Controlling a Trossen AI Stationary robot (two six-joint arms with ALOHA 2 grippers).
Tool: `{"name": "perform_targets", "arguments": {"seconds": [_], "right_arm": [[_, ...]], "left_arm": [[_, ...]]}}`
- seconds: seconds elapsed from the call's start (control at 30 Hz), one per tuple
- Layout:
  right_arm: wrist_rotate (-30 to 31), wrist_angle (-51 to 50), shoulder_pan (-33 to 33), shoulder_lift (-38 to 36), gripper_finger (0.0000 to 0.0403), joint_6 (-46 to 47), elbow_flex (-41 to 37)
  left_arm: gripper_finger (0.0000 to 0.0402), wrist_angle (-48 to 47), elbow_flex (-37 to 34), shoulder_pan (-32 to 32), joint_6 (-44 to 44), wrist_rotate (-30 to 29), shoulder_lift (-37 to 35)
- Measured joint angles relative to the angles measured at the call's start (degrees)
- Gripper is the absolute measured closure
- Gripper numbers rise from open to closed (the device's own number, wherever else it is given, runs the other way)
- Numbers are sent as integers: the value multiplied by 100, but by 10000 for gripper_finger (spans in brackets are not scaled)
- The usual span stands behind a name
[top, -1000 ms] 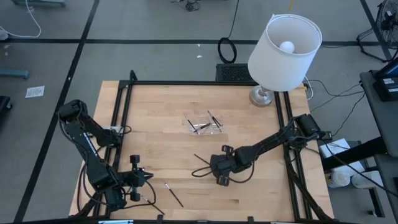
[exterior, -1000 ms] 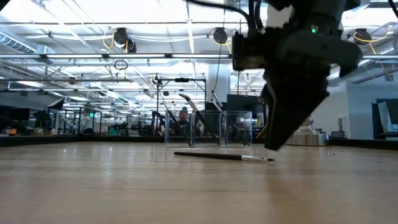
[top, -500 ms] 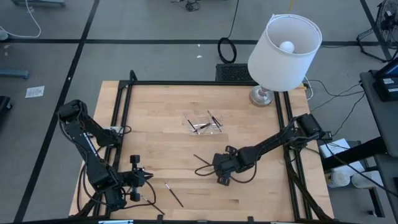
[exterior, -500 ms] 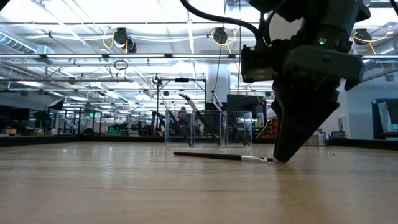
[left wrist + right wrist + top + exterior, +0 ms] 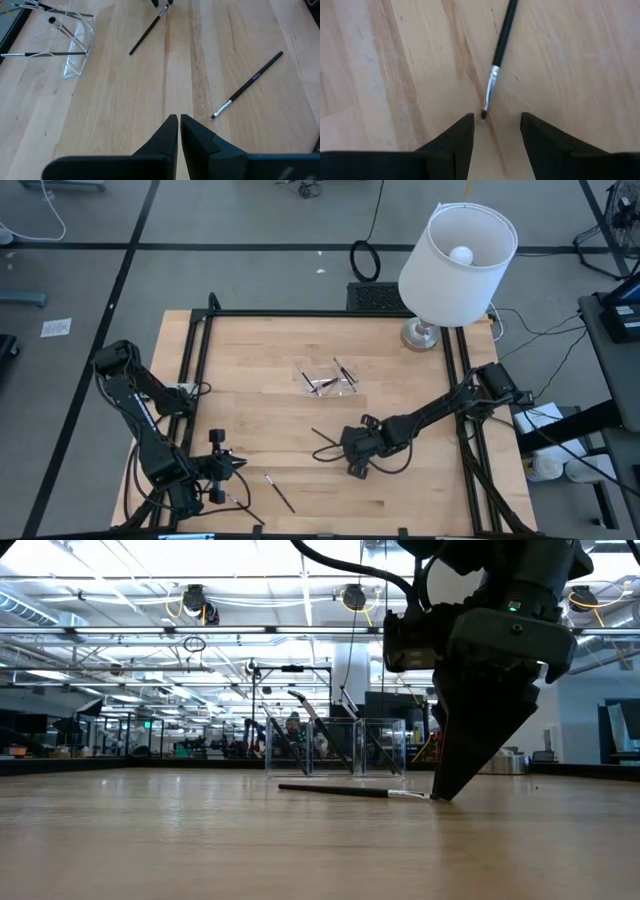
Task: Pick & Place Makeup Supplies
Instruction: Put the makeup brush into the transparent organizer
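Wooden counter (image 5: pixel 250 380) at frame centre: your right tool (image 5: pixel 495 131), fingers part open, is straddling a brush (image 5: pixel 497 65) tip, so closing likely comes next.

In the high view a clear tray (image 5: pixel 330 378) sits at the table's (image 5: pixel 260 350) centre, sticks inside it. A lamp (image 5: pixel 455 265) stands at upper right. Below the tray lies one brush (image 5: pixel 325 441), the right gripper (image 5: pixel 345 451) at its end. Another brush (image 5: pixel 280 493) lies lower left, beside the left gripper (image 5: pixel 240 465).
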Motion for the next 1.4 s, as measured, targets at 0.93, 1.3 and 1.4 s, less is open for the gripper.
{"name": "perform_targets", "arguments": {"seconds": [0.93,1.3,1.4], "right_arm": [[93,-149,4,399,395,-408,3],[222,-366,54,297,402,-394,-42],[316,-370,71,158,403,-567,139]], "left_arm": [[371,-1,0,0,-7,-17,0],[371,3,0,0,-13,-19,0],[371,2,0,0,-9,-19,0]]}}
